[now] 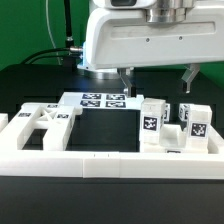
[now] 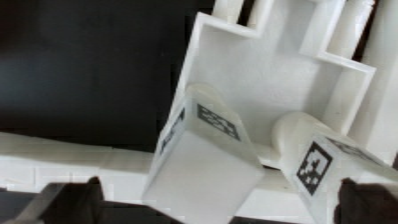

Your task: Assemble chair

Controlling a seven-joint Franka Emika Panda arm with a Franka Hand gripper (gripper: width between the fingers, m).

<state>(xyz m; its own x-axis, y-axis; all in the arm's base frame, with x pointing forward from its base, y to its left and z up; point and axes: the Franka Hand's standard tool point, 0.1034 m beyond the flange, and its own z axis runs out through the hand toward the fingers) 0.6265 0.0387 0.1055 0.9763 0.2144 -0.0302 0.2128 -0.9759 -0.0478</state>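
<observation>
Right of centre in the exterior view, the claw [image 1: 157, 88] hangs with its jaws spread wide and empty above a cluster of tagged white chair pieces [image 1: 150, 116]. These stand on the black tabletop [image 1: 105, 130] just behind the border rail [image 1: 100, 158], and a further frame piece [image 1: 40, 125] lies at the left of the frame. The wrist view shows a flat plate [image 2: 214, 110] just beside a rounded piece [image 2: 317, 160], ahead of the dark fingertips [image 2: 71, 203]. Judged a pre-grasp approach: centre one piece between the jaws, descend vertically, and close on parallel flat faces without nudging neighbours.
</observation>
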